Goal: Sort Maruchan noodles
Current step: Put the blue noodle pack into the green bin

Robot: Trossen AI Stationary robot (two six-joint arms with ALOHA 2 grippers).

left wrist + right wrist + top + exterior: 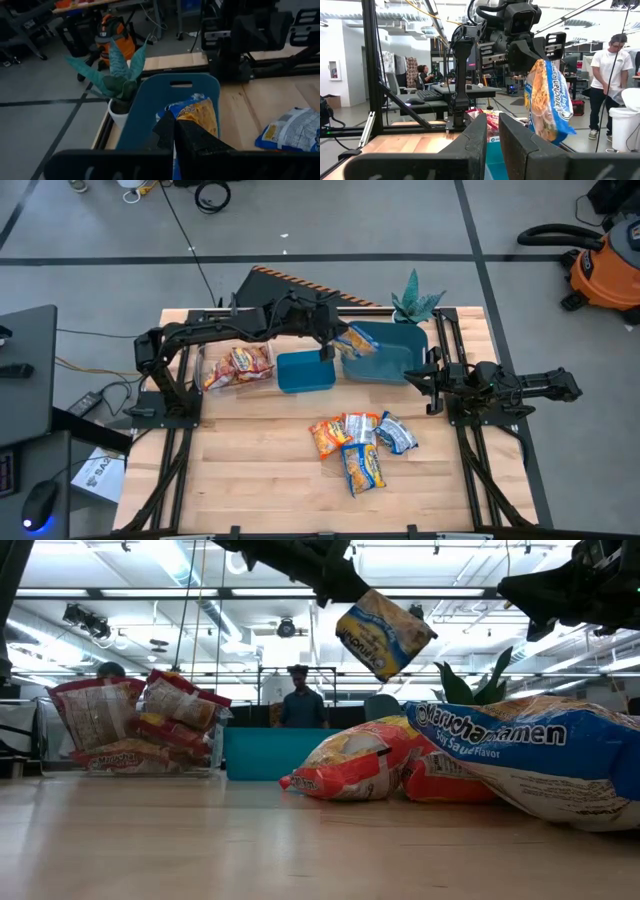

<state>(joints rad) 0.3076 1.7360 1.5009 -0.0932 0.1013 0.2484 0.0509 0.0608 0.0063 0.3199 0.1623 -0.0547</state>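
From the overhead camera: the left gripper [330, 345] sits at upper centre of the frame, clamped on a blue-and-yellow noodle packet [356, 341] that hangs just over the left edge of the big teal bin [400, 365]. My guess is that's where the blue ones go, since the clear box [215, 370] at left already holds red packets [240, 366] and the smaller teal bin [305, 372] sits between them. The unsorted packets [360, 442] lie in a loose pile at lower centre on the wooden table [250, 470], with plenty of bare wood around them. The right gripper [432, 378] waits at the right side, near the big bin's right rim; its fingers look nearly together here, but I can't tell for sure.

Low camera: the held packet [385, 632] dangles tilted at upper centre, well clear of everything below. The pile [420, 765] fills the right foreground; a person stands far behind.

Left wrist camera: the fingers [192, 142] are pinched on the packet's corner [197, 112], the big bin [150, 105] open right beyond it. A potted plant [117, 80] crowds the bin's far corner, so that's the edge to watch.

Right wrist camera: its own fingers [520, 140] show a narrow gap between them with nothing inside, and the other arm's packet [547, 102] hangs ahead.
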